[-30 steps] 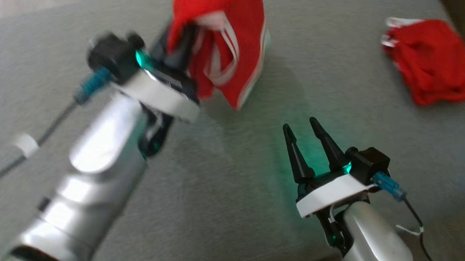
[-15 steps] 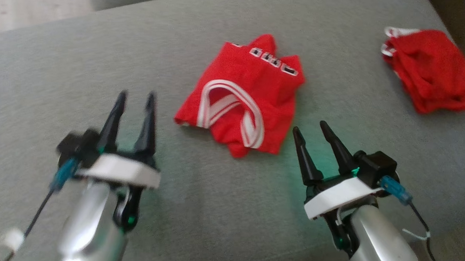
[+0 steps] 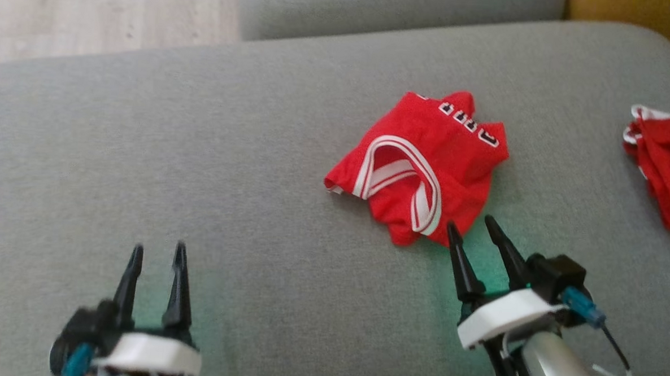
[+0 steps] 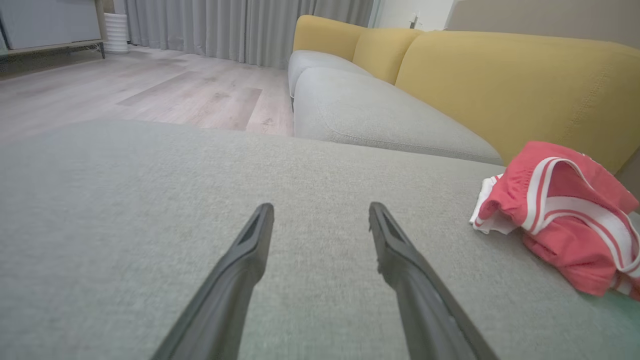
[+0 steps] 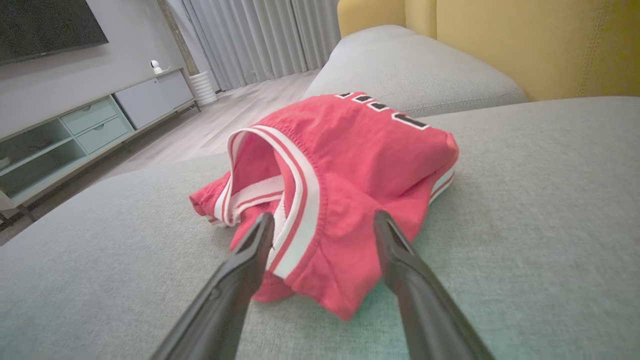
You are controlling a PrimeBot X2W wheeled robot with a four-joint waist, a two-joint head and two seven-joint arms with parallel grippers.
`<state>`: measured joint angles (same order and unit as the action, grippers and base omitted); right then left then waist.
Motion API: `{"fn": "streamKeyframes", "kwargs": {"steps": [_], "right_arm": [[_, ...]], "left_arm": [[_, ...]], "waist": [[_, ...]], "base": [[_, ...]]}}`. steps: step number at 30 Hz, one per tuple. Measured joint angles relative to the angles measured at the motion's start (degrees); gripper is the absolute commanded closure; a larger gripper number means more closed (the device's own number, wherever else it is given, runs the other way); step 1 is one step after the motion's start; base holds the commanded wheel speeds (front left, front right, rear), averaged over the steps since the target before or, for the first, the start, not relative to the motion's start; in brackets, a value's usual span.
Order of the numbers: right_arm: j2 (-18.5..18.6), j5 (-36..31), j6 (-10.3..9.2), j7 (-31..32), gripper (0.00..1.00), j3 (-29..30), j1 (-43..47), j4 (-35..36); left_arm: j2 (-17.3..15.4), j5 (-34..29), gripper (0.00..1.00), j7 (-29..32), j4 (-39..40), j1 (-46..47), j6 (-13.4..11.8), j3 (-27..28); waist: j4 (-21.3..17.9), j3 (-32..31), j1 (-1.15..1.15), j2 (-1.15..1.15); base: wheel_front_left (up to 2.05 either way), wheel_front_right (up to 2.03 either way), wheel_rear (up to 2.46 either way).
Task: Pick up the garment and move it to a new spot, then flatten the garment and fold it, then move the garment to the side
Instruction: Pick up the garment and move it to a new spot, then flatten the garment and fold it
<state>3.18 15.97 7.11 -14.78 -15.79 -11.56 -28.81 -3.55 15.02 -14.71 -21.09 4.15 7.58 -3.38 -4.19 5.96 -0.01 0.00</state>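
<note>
Left gripper [image 3: 159, 247] sits low over the grey cushion [image 3: 228, 166], jaws wide and empty, well apart from the red jersey [image 3: 426, 164]. Right gripper [image 3: 471, 223] is wide open too, tips right at the jersey's near edge; it lies crumpled mid-cushion. I reckon relocating is done and flattening is up, so next I need pinches on two opposite edges. Another red bundle [image 3: 666, 168] sits far right.

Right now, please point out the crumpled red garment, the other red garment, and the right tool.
crumpled red garment [image 3: 465, 160], head view, red cloth beside the striped band.
other red garment [image 3: 666, 168], head view, its red middle folds.
right tool [image 3: 470, 221], head view, midway between its fingertips.
</note>
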Motion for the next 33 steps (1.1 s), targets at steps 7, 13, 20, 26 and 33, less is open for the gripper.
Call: {"fn": "streamKeyframes", "kwargs": {"steps": [7,13,20,26,33], "right_arm": [[0.0,-0.6,0.00,0.0,0.00,1.7,4.1,-1.5],[0.0,-0.9,0.00,0.0,0.00,1.9,5.2,-1.7],[-0.1,-2.2,0.00,0.0,0.00,2.4,4.6,-4.9],[-0.1,-2.2,0.00,0.0,0.00,3.9,0.9,-10.0],[-0.2,-0.7,0.00,0.0,0.00,4.9,-1.7,-15.4]], "left_arm": [[0.6,-0.6,0.00,0.0,1.4,-6.9,0.0,1.9],[0.6,-0.3,0.00,0.0,2.6,-8.3,0.0,1.7],[0.6,0.3,0.00,0.0,2.6,-8.0,0.0,1.4],[0.6,4.3,0.00,0.0,1.5,-7.5,0.0,0.8],[0.7,4.3,0.00,0.0,1.5,-5.0,0.0,0.7]], "waist": [[2.3,-3.3,0.00,0.00],[3.2,-4.0,0.00,0.00],[3.6,-2.8,0.01,0.00],[4.9,-1.9,0.01,0.00],[6.1,-0.7,0.01,0.00]], "base": [[0.00,0.00,0.00],[0.00,0.00,0.00],[0.00,0.00,0.00],[0.00,0.00,0.00],[0.00,0.00,0.00]]}}
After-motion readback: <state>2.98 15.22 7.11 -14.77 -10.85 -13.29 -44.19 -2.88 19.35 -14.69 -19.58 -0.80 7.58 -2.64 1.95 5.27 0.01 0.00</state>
